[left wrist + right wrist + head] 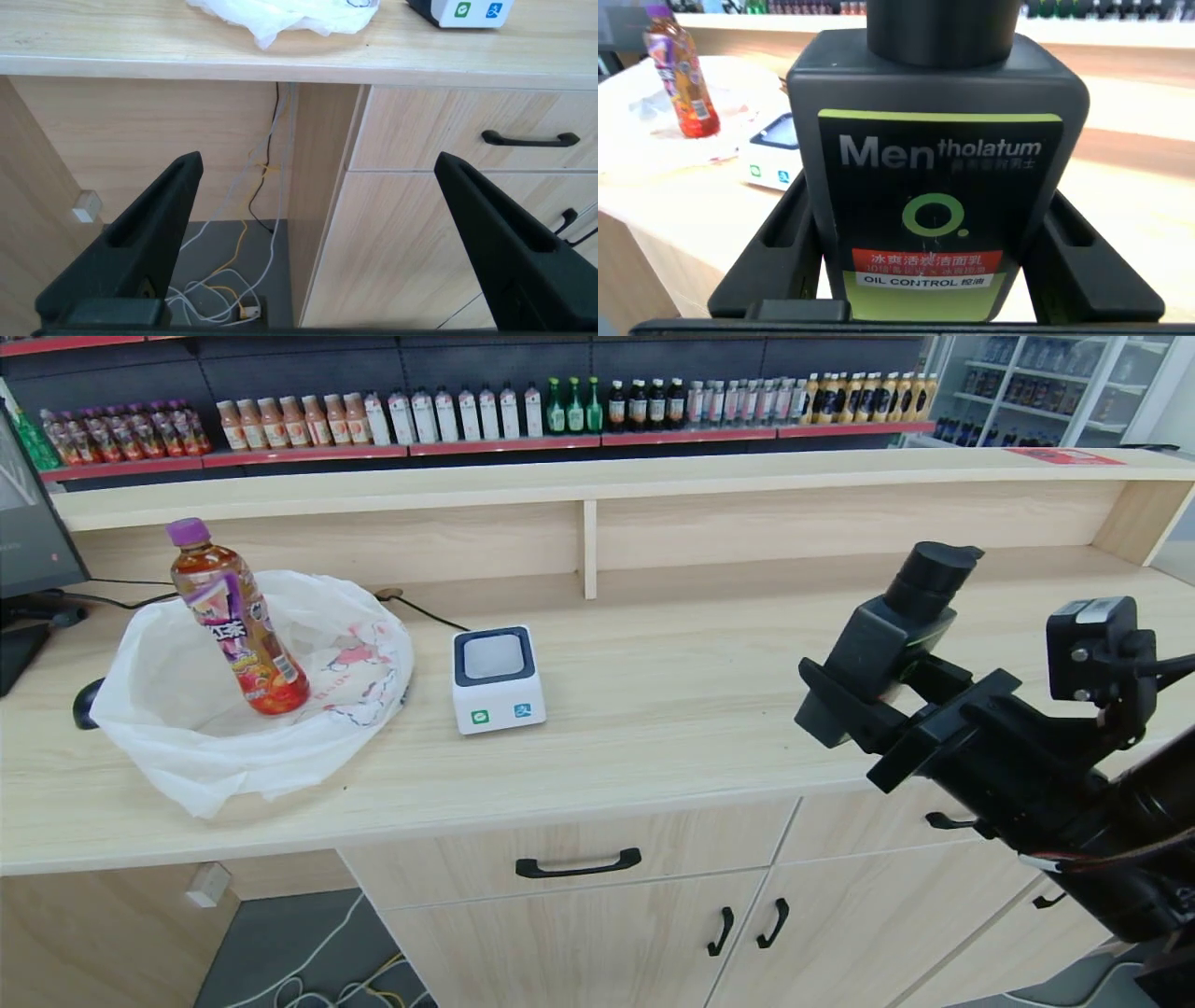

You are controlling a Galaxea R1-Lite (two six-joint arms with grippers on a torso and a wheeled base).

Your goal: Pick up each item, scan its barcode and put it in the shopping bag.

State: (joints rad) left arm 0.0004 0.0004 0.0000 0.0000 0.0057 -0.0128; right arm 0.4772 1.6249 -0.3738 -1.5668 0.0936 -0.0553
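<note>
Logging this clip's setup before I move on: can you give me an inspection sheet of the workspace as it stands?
Surface: light wooden counter.
Job's things: tea bottle leaning in the white shopping bag, left; white scanner mid-counter; dark face-wash bottle held off the counter.
Clutter: mouse beside the bag; monitor far left.
Grippers: right gripper shut on the face-wash bottle; left gripper open, low before the cabinet.
Cables: black cable between bag and scanner; loose wires on the floor.
Surroundings: shop shelves of drinks.
</note>
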